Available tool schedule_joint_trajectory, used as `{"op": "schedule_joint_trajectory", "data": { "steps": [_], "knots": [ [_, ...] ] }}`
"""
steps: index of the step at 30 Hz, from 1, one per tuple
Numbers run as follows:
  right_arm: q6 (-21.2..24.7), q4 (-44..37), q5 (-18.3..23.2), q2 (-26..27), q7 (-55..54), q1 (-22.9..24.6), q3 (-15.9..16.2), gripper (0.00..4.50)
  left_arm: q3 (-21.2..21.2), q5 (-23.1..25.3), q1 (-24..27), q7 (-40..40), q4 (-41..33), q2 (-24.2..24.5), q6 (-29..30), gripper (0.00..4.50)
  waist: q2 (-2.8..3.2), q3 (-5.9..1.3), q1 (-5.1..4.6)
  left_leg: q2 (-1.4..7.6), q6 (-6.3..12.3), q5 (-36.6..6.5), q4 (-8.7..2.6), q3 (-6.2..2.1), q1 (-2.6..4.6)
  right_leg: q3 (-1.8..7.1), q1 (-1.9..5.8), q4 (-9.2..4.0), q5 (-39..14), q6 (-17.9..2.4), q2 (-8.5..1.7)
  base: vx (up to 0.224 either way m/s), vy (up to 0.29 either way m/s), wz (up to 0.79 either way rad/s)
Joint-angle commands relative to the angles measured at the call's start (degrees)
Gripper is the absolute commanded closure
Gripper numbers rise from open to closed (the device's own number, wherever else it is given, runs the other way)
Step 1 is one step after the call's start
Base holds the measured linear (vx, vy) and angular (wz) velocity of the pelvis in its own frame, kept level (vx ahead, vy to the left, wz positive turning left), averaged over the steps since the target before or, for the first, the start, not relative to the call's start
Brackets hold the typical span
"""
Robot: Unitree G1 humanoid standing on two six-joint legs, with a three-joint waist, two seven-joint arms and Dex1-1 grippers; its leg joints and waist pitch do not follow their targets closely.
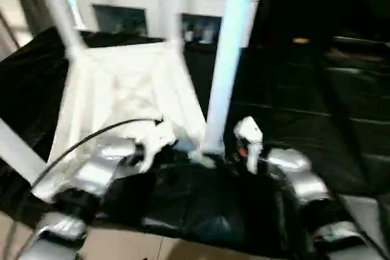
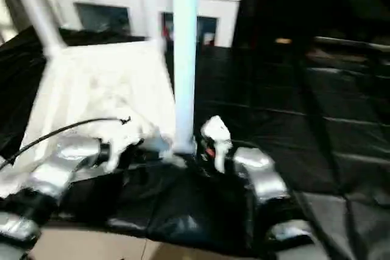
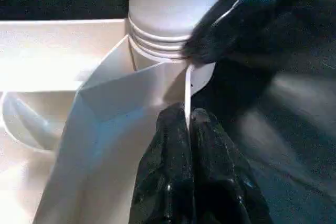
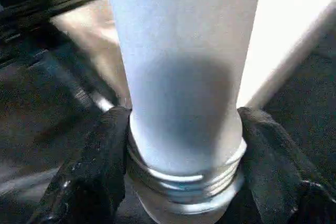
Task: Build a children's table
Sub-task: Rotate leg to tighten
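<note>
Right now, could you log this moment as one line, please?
left hand: pinches tabletop rim | right hand: grips near leg at ribbed end, in corner socket

Head views motion-blurred; bright white plastic glares.

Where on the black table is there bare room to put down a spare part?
The black sheet to the right of the upright leg is bare, back to the dark far side. The near corner is crowded: the right claw grips the leg's ribbed end, the left claw pinches the tabletop's rim. The upturned tabletop fills the left part.
</note>
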Motion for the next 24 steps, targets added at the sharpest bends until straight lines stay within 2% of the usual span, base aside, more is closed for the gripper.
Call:
{"op": "schedule_joint_trajectory", "data": {
  "steps": [1, 2, 3, 4, 6, 7, 8, 10, 14, 15, 16, 18, 21, 24],
  "knots": [
    [3.7, 4.7, -2.4, 3.3, -14.7, -1.4, -1.8, 1.78, -0.7, 1.9, -0.7, 8.9, 5.3, -4.3, 2.9, 4.5, 0.09, -2.3, -0.03, 2.22, -0.96, -15.9, -4.36, -1.08, 0.51, 2.74, 1.39, -5.69, -23.1, -9.2, -4.91, 0.0, 0.0, 0.0],
    [4.7, 6.1, -2.2, 4.8, -19.5, -2.1, -2.9, 1.78, 0.0, 2.0, -1.8, 12.4, 7.0, -6.0, 4.1, 4.5, 0.05, -2.27, -0.26, 2.1, -1.49, -16.7, -4.38, -1.17, 0.67, 2.69, 1.28, -5.96, -25.3, -8.5, -4.97, 0.0, 0.0, 0.0],
    [4.9, 6.4, -2.1, 5.2, -20.6, -2.3, -3.2, 1.78, 0.1, 2.1, -2.1, 13.3, 7.4, -6.4, 4.3, 4.5, 0.03, -2.29, -0.48, 2.01, -1.53, -17.0, -4.31, -1.23, 0.54, 2.66, 1.29, -5.95, -26.0, -8.3, -4.98, 0.0, 0.0, 0.0],
    [4.9, 7.8, -2.5, 6.4, -24.6, -2.9, -3.6, 1.78, 0.5, 2.3, -2.8, 15.4, 8.7, -7.4, 4.9, 4.5, -0.03, -2.25, -0.5, 1.98, -1.29, -17.2, -4.4, -1.35, 0.41, 2.67, 1.44, -6.15, -27.0, -7.5, -5.11, 0.0, 0.0, 0.0],
    [4.1, 9.3, -3.4, 7.8, -29.3, -3.8, -3.8, 1.78, 0.7, 3.1, -4.1, 18.7, 10.9, -9.0, 5.2, 4.5, -0.14, -2.28, -0.58, 1.89, -0.67, -17.8, -4.37, -1.32, 0.44, 2.65, 1.16, -6.49, -27.7, -6.7, -4.99, 0.0, 0.0, 0.0],
    [4.0, 9.5, -3.5, 8.0, -29.9, -4.0, -3.8, 1.78, 0.7, 3.2, -4.2, 19.2, 11.2, -9.3, 5.3, 4.5, -0.14, -2.37, -0.5, 1.92, -0.59, -17.7, -4.32, -1.29, 0.53, 2.79, 1.05, -6.5, -27.5, -6.7, -5.1, 0.0, 0.0, 0.0],
    [3.8, 10.2, -3.8, 8.8, -31.6, -4.5, -3.9, 1.78, 0.7, 3.6, -4.9, 20.6, 12.4, -10.1, 5.3, 4.5, 0.05, -2.44, -0.45, 2.01, -0.21, -17.2, -4.38, -1.23, 0.44, 2.92, 1.05, -6.29, -24.4, -7.3, -4.94, 0.0, 0.0, 0.0],
    [3.7, 11.2, -4.4, 9.7, -33.0, -5.4, -4.0, 1.78, 0.7, 4.3, -5.7, 21.7, 14.0, -10.9, 5.0, 4.5, -0.02, -2.48, -0.42, 1.98, -0.06, -17.4, -4.46, -1.23, 0.34, 2.89, 1.18, -6.1, -22.7, -7.7, -4.83, 0.0, 0.0, 0.0],
    [2.6, 12.1, -3.6, 10.5, -31.8, -6.0, -4.8, 1.78, 0.0, 4.9, -6.2, 20.9, 15.2, -11.0, 3.3, 4.5, 0.04, -2.57, -0.29, 1.98, 0.68, -16.3, -4.39, -1.16, 0.08, 2.99, 1.39, -5.9, -20.3, -8.4, -4.99, 0.0, 0.0, 0.0],
    [2.2, 12.0, -3.1, 10.4, -31.5, -6.0, -5.1, 1.43, -0.2, 5.1, -6.2, 20.7, 15.1, -10.8, 3.0, 4.5, 0.1, -2.6, -0.25, 2.03, 0.78, -16.3, -4.44, -1.21, 0.04, 2.96, 1.45, -5.85, -20.0, -8.4, -5.01, 0.0, 0.0, 0.0],
    [1.1, 11.7, -2.8, 10.1, -31.2, -5.8, -5.4, 1.43, -0.4, 5.1, -5.9, 20.0, 15.0, -10.3, 2.7, 4.5, 0.05, -2.63, -0.26, 2.03, 0.93, -15.9, -4.4, -1.13, -0.03, 2.96, 1.49, -5.82, -19.6, -8.5, -4.97, 0.0, 0.0, 0.0],
    [0.2, 11.4, -3.2, 9.5, -30.6, -5.6, -4.9, 1.06, -0.5, 5.2, -5.6, 19.2, 14.8, -9.8, 2.3, 4.5, 0.2, -2.6, -0.19, 2.09, 0.98, -16.0, -4.42, -1.11, -0.01, 2.97, 1.4, -5.89, -20.0, -8.7, -5.06, 0.0, 0.0, 0.0],
    [-0.7, 11.0, -4.0, 8.6, -30.1, -5.5, -4.4, 0.89, -0.6, 5.2, -5.2, 18.2, 14.3, -9.0, 1.8, 4.5, 0.25, -2.59, -0.22, 2.16, 1.05, -16.0, -4.47, -1.08, -0.1, 2.93, 1.38, -5.83, -19.2, -9.0, -4.97, 0.0, 0.0, 0.0],
    [-4.3, 9.9, -5.3, 6.0, -24.4, -5.1, -2.8, 0.89, -1.1, 5.5, -4.1, 15.7, 12.7, -7.3, -0.2, 4.5, 0.12, -2.68, -0.18, 2.18, 1.36, -15.5, -4.36, -1.06, -0.34, 2.93, 1.57, -5.84, -19.1, -8.9, -5.13, 0.0, 0.0, 0.0]
  ]
}}
